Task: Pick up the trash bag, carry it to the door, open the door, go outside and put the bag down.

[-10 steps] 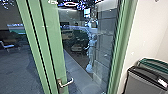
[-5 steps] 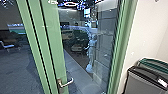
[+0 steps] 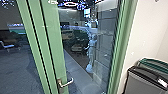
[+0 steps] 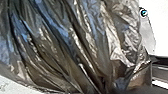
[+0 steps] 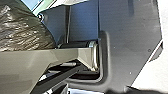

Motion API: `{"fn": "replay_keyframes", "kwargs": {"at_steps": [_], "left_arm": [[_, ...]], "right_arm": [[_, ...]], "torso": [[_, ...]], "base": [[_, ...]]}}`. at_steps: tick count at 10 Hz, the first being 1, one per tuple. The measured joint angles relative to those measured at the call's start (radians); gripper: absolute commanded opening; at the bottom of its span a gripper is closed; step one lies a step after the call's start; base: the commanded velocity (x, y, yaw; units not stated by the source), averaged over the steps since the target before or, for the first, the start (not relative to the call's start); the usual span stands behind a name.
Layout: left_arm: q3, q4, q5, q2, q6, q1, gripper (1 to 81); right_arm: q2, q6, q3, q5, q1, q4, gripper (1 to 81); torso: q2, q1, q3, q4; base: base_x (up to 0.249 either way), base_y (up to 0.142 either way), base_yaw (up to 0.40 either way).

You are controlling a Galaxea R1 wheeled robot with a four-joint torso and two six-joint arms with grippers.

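In the head view a green-framed glass door (image 3: 53,45) rises in front of me and looks shut. Its metal lever handle (image 3: 67,83) sits low on the green upright. The dark, shiny trash bag (image 4: 62,47) is very close in the left wrist view, its folds drawn together at my left gripper (image 4: 102,86), which is shut on it. In the right wrist view the rounded side of the trash bag (image 5: 22,27) shows beside the robot's own arm and dark plate. How my right gripper stands cannot be made out.
A grey bin (image 3: 143,81) with a dark rim stands right of the door, a green-rimmed bin (image 3: 155,63) behind it, both near the pale wall (image 3: 146,32). A pale upright figure (image 3: 91,52), chairs and tables show in the glass.
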Motion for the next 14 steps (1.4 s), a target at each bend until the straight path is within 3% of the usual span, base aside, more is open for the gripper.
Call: {"fn": "replay_keyframes", "kwargs": {"at_steps": [6, 14], "left_arm": [[0.016, 0.001, 0.002, -0.013, 0.001, 0.001, 1.0], [0.200, 0.001, 0.000, -0.138, 0.001, 0.006, 1.0]], "right_arm": [[-0.006, -0.001, 0.000, 0.001, -0.002, -0.002, 81.1], [-0.084, -0.004, 0.151, -0.002, -0.010, -0.003, 81.1]], "torso": [[0.000, 0.000, 0.000, 0.000], [0.000, 0.000, 0.000, 0.000]], "base": [[0.000, 0.000, 0.316], [0.000, 0.000, 0.316]]}}
